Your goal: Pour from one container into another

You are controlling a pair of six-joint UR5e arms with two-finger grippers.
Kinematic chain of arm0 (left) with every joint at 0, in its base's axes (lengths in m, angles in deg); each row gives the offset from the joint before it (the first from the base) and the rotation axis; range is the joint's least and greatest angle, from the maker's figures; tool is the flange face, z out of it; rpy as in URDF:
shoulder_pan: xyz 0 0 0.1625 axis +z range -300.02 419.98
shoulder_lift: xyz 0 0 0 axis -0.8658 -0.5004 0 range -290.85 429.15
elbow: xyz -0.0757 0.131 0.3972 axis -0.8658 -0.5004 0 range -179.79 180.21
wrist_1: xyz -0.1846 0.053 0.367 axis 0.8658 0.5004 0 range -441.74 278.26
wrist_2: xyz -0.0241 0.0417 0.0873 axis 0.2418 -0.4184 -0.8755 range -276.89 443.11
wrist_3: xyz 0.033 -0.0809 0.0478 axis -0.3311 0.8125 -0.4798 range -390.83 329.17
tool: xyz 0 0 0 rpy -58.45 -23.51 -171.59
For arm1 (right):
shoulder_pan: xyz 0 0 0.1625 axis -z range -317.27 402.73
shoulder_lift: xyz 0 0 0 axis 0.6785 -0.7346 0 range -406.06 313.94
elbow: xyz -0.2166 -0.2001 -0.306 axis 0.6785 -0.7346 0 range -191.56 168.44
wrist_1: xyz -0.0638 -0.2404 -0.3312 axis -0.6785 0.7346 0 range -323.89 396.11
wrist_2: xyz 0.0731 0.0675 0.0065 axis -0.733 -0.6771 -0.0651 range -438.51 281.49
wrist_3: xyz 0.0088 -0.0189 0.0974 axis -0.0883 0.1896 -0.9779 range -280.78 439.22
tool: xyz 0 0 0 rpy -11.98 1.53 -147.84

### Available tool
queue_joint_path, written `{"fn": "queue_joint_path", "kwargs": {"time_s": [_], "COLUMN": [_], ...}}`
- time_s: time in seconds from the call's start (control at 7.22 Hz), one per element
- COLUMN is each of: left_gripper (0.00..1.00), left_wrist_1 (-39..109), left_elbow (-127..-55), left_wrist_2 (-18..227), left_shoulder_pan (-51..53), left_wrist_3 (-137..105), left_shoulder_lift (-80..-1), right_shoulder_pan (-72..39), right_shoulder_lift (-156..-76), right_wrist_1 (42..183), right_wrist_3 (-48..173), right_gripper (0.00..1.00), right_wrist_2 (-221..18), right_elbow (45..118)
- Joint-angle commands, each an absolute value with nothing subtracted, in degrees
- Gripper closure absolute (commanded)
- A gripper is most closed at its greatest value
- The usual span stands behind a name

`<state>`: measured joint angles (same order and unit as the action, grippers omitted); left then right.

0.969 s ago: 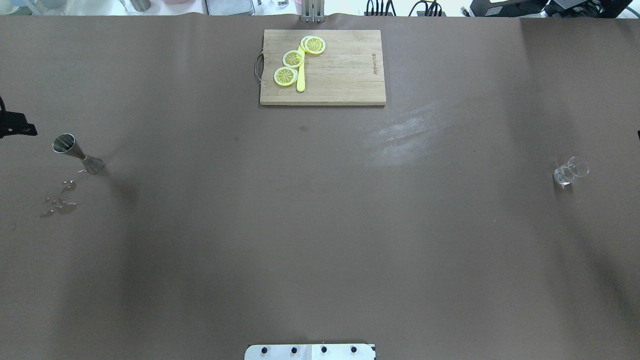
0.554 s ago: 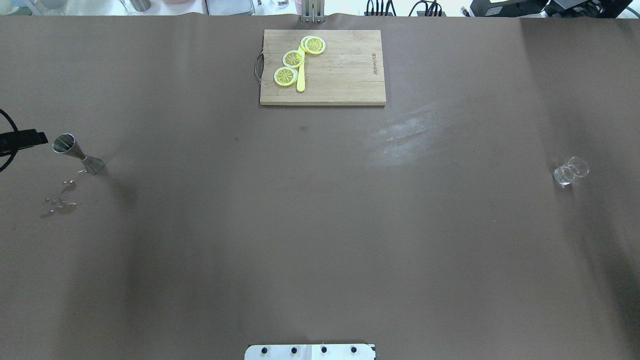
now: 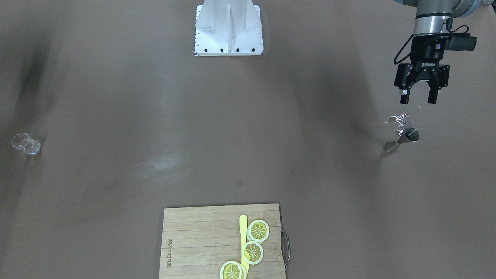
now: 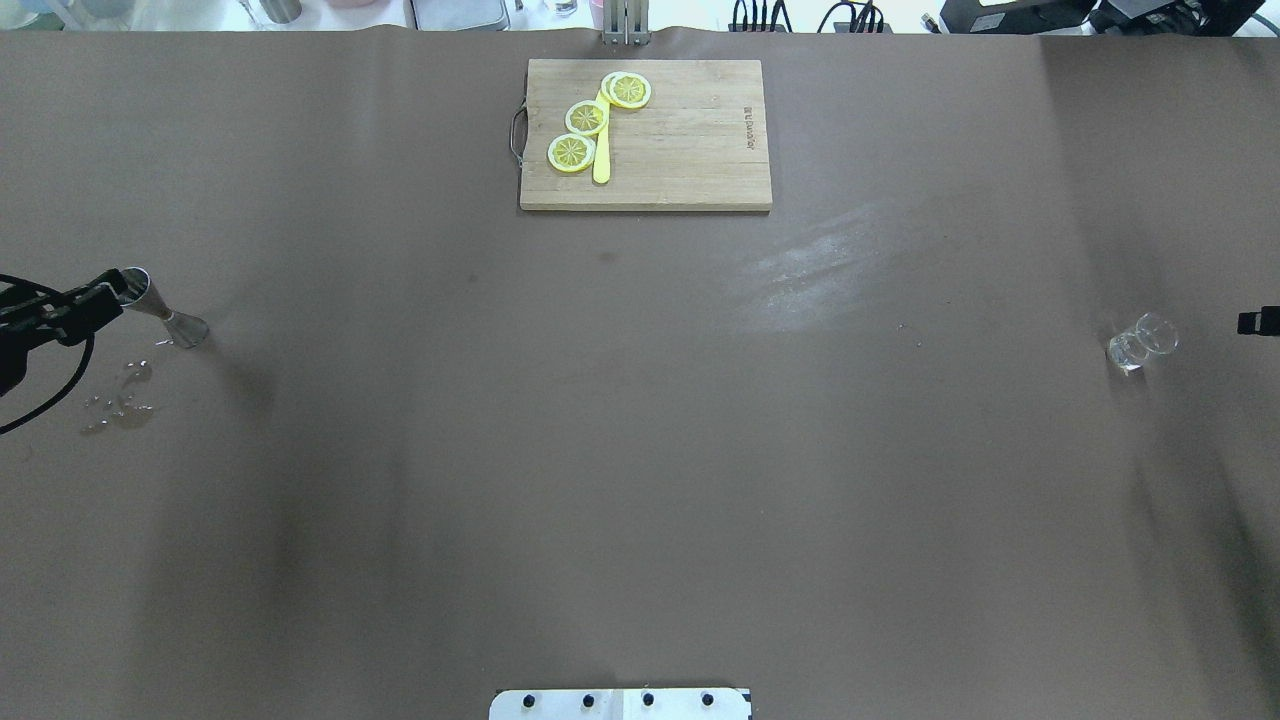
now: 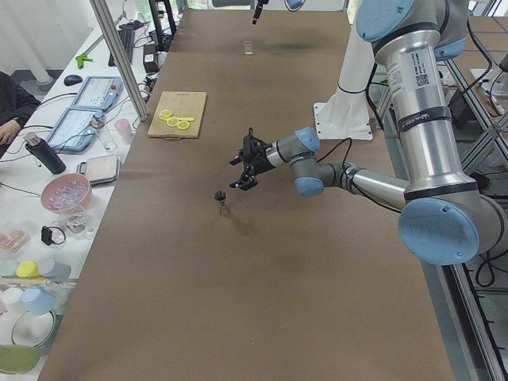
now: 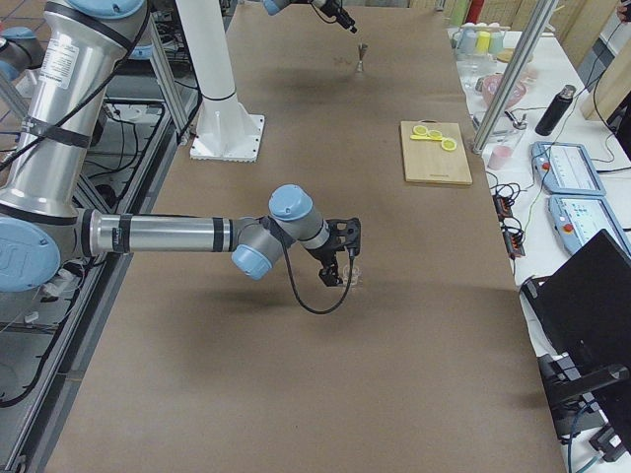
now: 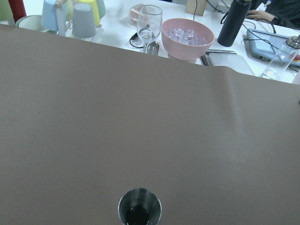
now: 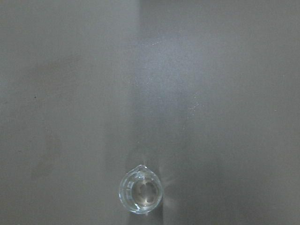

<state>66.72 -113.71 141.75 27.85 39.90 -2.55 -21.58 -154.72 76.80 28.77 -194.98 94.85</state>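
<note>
The steel jigger (image 3: 403, 140) stands upright on the brown table at my far left, also seen in the overhead view (image 4: 160, 305) and from above in the left wrist view (image 7: 139, 213). My left gripper (image 3: 417, 100) hangs above and a little to the robot's side of it, open, with nothing between its fingers. The clear glass (image 4: 1140, 342) stands upright at the far right and shows low in the right wrist view (image 8: 140, 191). My right gripper (image 6: 335, 268) is above and close to the glass. It is open.
A small puddle of spilled liquid (image 4: 120, 400) lies next to the jigger. A wooden cutting board (image 4: 690, 140) with lemon slices (image 4: 586, 118) and a yellow knife sits at the far middle. Cups, a pink bowl (image 7: 187, 37) and bottles stand beyond the table's far edge, toward the left.
My left arm has come further in from the overhead view's left edge and now overlaps the jigger's rim. A bit of the right arm now shows at the right edge near the glass.
</note>
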Motion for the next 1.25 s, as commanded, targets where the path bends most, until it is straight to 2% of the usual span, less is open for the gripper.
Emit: {"fn": "queue_joint_path", "kwargs": {"time_s": [0.0,0.14,0.28,0.42,0.55,0.69,0.83,1.11], "left_gripper": [0.03,0.03,0.03,0.03,0.03,0.03,0.03,0.03], "left_wrist_1": [70.9,71.1,72.1,72.6,72.5,73.1,73.6,74.4], "left_elbow": [-106.9,-104.8,-103.3,-102.9,-101.9,-99.2,-97.0,-95.2], "left_wrist_2": [130.3,124.9,120.9,117.9,115.8,115.6,114.4,113.5], "left_shoulder_pan": [30.7,33.5,36.8,38.9,40.0,40.1,40.1,40.1], "left_wrist_3": [36.4,36.6,37.0,37.0,37.8,40.6,42.7,45.0], "left_shoulder_lift": [-4.4,-4.9,-6.2,-7.8,-9.0,-10.4,-11.1,-11.1], "right_shoulder_pan": [-12.8,-8.6,-7.1,-4.4,-3.1,-3.2,-3.2,-3.1], "right_shoulder_lift": [-154.6,-154.5,-154.4,-154.5,-154.4,-154.6,-155.0,-154.4], "right_wrist_1": [76.7,76.7,76.7,76.7,76.6,73.8,68.3,50.1], "right_wrist_3": [26.9,27.2,28.9,30.3,29.7,29.4,28.1,28.0], "right_gripper": [0.00,0.00,0.06,0.07,0.17,0.14,0.00,0.00], "right_wrist_2": [-185.2,-180.8,-177.5,-173.4,-172.2,-172.1,-170.9,-170.6], "right_elbow": [95.9,95.9,95.7,95.8,95.7,94.8,91.5,77.0]}}
